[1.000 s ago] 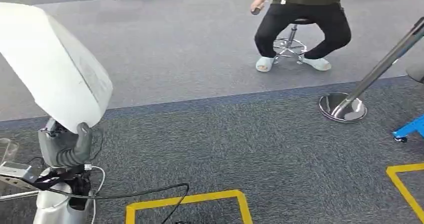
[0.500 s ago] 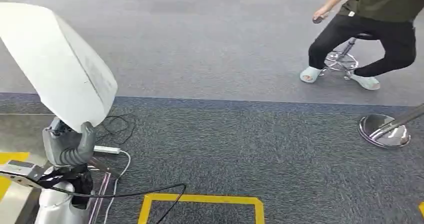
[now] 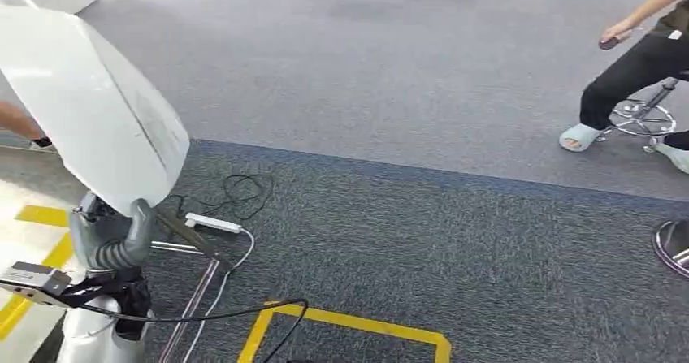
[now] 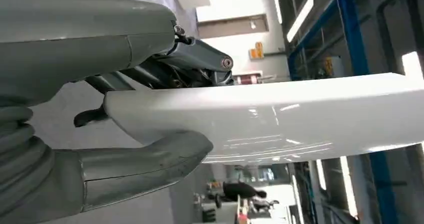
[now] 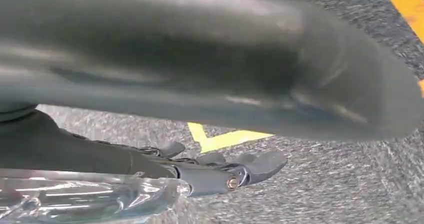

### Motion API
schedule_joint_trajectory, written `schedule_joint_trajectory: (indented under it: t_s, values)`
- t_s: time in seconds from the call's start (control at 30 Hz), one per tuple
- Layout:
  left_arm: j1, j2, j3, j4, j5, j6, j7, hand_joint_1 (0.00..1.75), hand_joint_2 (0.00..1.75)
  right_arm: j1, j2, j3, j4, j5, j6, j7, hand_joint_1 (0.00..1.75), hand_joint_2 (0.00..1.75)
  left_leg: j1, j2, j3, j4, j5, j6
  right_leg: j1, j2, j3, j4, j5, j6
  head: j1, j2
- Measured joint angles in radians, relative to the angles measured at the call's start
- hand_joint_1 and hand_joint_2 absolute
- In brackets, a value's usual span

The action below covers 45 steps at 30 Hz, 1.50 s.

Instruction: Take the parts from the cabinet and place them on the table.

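Observation:
A large white curved panel part (image 3: 89, 103) stands upright at the left of the head view, gripped at its lower edge by my left hand (image 3: 110, 237). The left wrist view shows the same white part (image 4: 280, 114) clamped between the thick grey thumb (image 4: 150, 164) and the darker fingers (image 4: 200, 58). My right hand (image 5: 225, 171) hangs over the grey carpet with its fingers stretched out and nothing in them. No cabinet is in view, but part of a metal table is, at the lower left.
A person (image 3: 642, 62) sits on a chrome stool (image 3: 646, 119) at the far right, holding a small dark object. A white power strip (image 3: 213, 223) with cables lies near my left arm. Yellow tape (image 3: 349, 324) marks the carpet. A round chrome stand base (image 3: 673, 248) is at the right edge.
The whole scene has slid to the right, so the camera has turned left. A power strip, cables and a metal table top have come into view. My left hand still holds the white part.

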Motion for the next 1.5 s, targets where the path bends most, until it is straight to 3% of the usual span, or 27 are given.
schedule_joint_trajectory:
  t_s: [0.03,0.1,0.13,0.17,0.37,0.43,0.5,0.53,0.57,0.6,0.67,0.7,0.73,0.87,0.93,0.97,1.03,1.07,1.1,1.17,1.2,1.23,1.27,1.37,1.4,1.43,1.5]
  values:
    - [0.001,0.0,0.002,0.0,0.0,0.0,0.0,1.75,1.75,0.0,0.0,0.0,0.0,-0.001,0.0,0.0,0.0,0.0,0.001,0.001,0.006,-0.007,0.016,-0.002,0.0,-0.015,0.0,0.0,-0.001,0.0,0.0,0.0]
    - [0.001,0.001,0.002,0.0,0.001,0.0,0.0,1.75,1.75,-0.002,0.001,0.0,0.0,-0.001,0.0,0.0,0.0,0.0,0.001,0.012,0.075,-0.132,0.089,-0.001,0.0,-0.042,0.002,0.0,-0.003,0.003,0.0,0.0]
    - [0.0,0.001,0.002,0.0,0.002,0.0,0.0,1.75,1.75,-0.003,0.001,0.0,0.0,-0.001,0.0,0.0,0.0,0.0,0.0,0.04,0.126,-0.216,0.122,0.001,0.0,-0.053,0.005,0.0,-0.004,0.006,0.0,0.0]
    - [-0.001,0.001,0.001,0.0,0.002,0.0,0.0,1.75,1.75,-0.004,0.001,0.0,0.0,-0.001,0.0,0.0,0.0,0.0,-0.004,0.105,0.171,-0.281,0.13,0.002,0.007,-0.062,0.008,0.002,-0.008,0.011,0.0,0.0]
    - [0.002,0.002,0.003,0.0,0.006,0.0,0.0,1.75,1.75,-0.007,0.002,0.0,0.0,-0.002,0.0,0.0,0.0,0.0,-0.004,0.049,0.172,-0.31,0.133,0.046,0.008,-0.106,0.012,0.005,-0.02,0.04,0.005,0.0]
    - [-0.001,0.003,0.003,0.0,0.008,-0.002,0.0,1.75,1.75,-0.007,0.003,0.0,0.0,0.001,0.0,-0.001,0.0,0.0,0.0,0.031,0.172,-0.311,0.136,0.054,0.002,-0.012,-0.013,0.08,-0.071,0.049,0.011,0.0]
    - [0.0,0.002,0.003,0.0,0.008,-0.003,0.0,1.75,1.75,-0.005,0.003,0.0,0.0,0.001,0.0,-0.001,0.0,0.0,-0.001,0.005,0.169,-0.31,0.137,0.058,0.0,0.014,-0.092,0.25,-0.148,0.053,0.015,0.0]
    - [0.001,0.002,0.003,0.0,0.008,-0.003,0.0,1.75,1.75,-0.003,0.003,0.0,0.0,0.001,0.0,0.0,0.0,0.0,-0.001,-0.009,0.168,-0.31,0.138,0.059,0.0,0.016,-0.122,0.308,-0.164,0.054,0.015,0.0]
    - [0.002,0.002,0.003,0.0,0.009,-0.003,0.0,1.75,1.75,-0.002,0.003,0.0,0.0,0.002,0.0,0.0,0.0,0.0,-0.001,-0.024,0.169,-0.31,0.138,0.058,0.0,0.017,-0.128,0.315,-0.154,0.054,0.015,0.0]
    - [0.003,0.002,0.004,0.0,0.009,-0.003,0.0,1.75,1.75,-0.001,0.003,0.0,0.0,0.002,-0.001,0.0,0.0,0.0,-0.001,-0.038,0.169,-0.309,0.139,0.057,0.0,0.017,-0.113,0.279,-0.124,0.053,0.016,0.0]
    - [0.003,0.002,0.004,0.0,0.009,-0.003,0.0,1.75,1.75,-0.002,0.003,0.0,0.0,0.005,-0.001,0.0,0.0,0.0,0.002,-0.069,0.171,-0.308,0.141,0.052,-0.008,0.041,-0.029,0.102,-0.03,0.051,0.016,0.0]
    - [0.002,0.002,0.004,0.0,0.009,-0.003,0.0,1.75,1.75,-0.003,0.003,0.0,0.0,0.005,-0.001,0.0,0.0,0.0,0.003,-0.079,0.17,-0.307,0.141,0.046,-0.014,0.085,0.007,0.026,-0.012,0.053,0.016,0.0]
    - [0.001,0.002,0.003,0.0,0.01,-0.003,0.0,1.75,1.75,-0.004,0.005,0.0,0.002,0.005,0.0,-0.001,0.0,0.0,-0.001,-0.092,0.163,-0.302,0.142,0.039,-0.017,0.109,0.016,0.005,-0.025,0.053,0.016,0.0]
    - [0.006,0.003,0.005,0.0,0.01,-0.003,0.0,1.75,1.75,-0.008,0.008,0.0,0.002,0.006,-0.001,-0.002,0.0,0.0,0.009,-0.127,0.151,-0.314,0.158,0.012,-0.01,0.068,0.017,0.001,-0.011,0.025,0.016,0.0]
    - [0.003,0.003,0.005,0.0,0.01,-0.003,0.0,1.75,1.75,-0.007,0.01,0.0,0.002,0.007,-0.001,-0.002,0.0,0.0,0.003,-0.04,0.125,-0.258,0.111,0.009,-0.009,0.045,0.018,-0.006,-0.006,0.012,0.006,0.0]
    - [0.0,0.003,0.005,0.0,0.01,-0.003,0.0,1.75,1.75,-0.005,0.01,0.0,0.002,0.007,0.0,-0.002,0.0,0.0,0.003,-0.017,0.089,-0.181,0.068,0.005,-0.007,0.031,0.016,-0.006,-0.005,0.01,0.007,0.0]
    - [0.004,0.003,0.005,0.0,0.01,-0.003,0.0,1.75,1.75,-0.002,0.01,0.0,0.002,0.007,-0.003,-0.003,0.0,0.0,0.004,-0.002,0.016,-0.026,0.006,0.001,-0.004,0.001,0.013,-0.006,-0.007,0.008,0.007,0.0]
    - [0.006,0.004,0.005,0.0,0.01,-0.004,0.0,1.75,1.75,-0.002,0.01,0.0,0.002,0.007,-0.004,-0.003,0.0,0.0,0.004,0.0,0.006,-0.005,0.008,0.0,-0.003,-0.013,0.013,-0.006,-0.007,0.007,0.006,0.0]
    - [0.007,0.005,0.006,0.0,0.01,-0.005,0.0,1.75,1.75,-0.002,0.01,0.0,0.002,0.007,-0.005,-0.003,0.0,0.0,0.004,0.001,0.018,-0.024,0.029,0.0,-0.003,-0.026,0.013,-0.006,-0.007,0.008,0.006,0.0]
    - [0.008,0.005,0.006,0.0,0.01,-0.006,0.0,1.75,1.75,-0.005,0.012,0.0,0.002,0.008,-0.005,-0.003,0.0,0.0,0.003,0.019,0.099,-0.168,0.106,0.003,-0.003,-0.053,0.016,-0.006,-0.009,0.01,0.006,0.0]
    - [0.008,0.005,0.006,0.0,0.011,-0.006,0.0,1.75,1.75,-0.006,0.013,0.0,0.002,0.007,-0.006,-0.003,0.0,0.0,0.002,0.058,0.151,-0.254,0.136,0.005,-0.003,-0.064,0.019,-0.005,-0.011,0.013,0.006,0.0]
    - [0.006,0.005,0.006,0.0,0.014,-0.008,0.0,1.75,1.75,-0.005,0.014,0.0,0.002,0.007,-0.006,-0.003,0.0,0.0,-0.005,0.109,0.18,-0.306,0.13,0.004,0.008,-0.072,0.02,-0.001,-0.017,0.02,0.005,0.0]
    - [0.004,0.005,0.006,0.0,0.018,-0.011,0.0,1.75,1.75,-0.005,0.015,0.0,0.002,0.007,-0.006,-0.003,0.0,0.0,-0.006,0.091,0.177,-0.309,0.129,0.019,0.009,-0.081,0.018,0.001,-0.019,0.026,0.006,0.0]
    - [0.012,0.009,0.012,0.0,0.019,-0.014,0.0,1.75,1.75,-0.009,0.017,-0.001,0.002,0.005,-0.006,-0.005,0.0,0.0,-0.008,0.052,0.171,-0.313,0.132,0.035,0.008,-0.12,0.029,-0.003,-0.023,0.04,0.007,0.0]
    - [0.013,0.008,0.012,-0.001,0.019,-0.017,0.0,1.75,1.75,-0.011,0.017,-0.001,0.002,0.005,-0.006,-0.006,0.0,0.0,0.0,0.041,0.174,-0.315,0.136,0.042,0.002,-0.098,0.025,0.004,-0.033,0.049,0.008,0.0]
    - [0.01,0.009,0.013,-0.002,0.019,-0.018,0.0,1.75,1.75,-0.011,0.018,0.0,0.002,0.005,-0.006,-0.008,0.0,0.0,0.002,0.032,0.173,-0.315,0.136,0.047,0.001,-0.043,0.011,0.046,-0.062,0.054,0.015,0.0]
    - [0.01,0.008,0.014,-0.002,0.019,-0.021,0.0,1.75,1.75,-0.009,0.018,0.0,0.002,0.005,-0.006,-0.009,0.0,0.0,0.003,0.008,0.171,-0.315,0.139,0.053,-0.002,0.005,-0.062,0.205,-0.139,0.058,0.019,0.0]
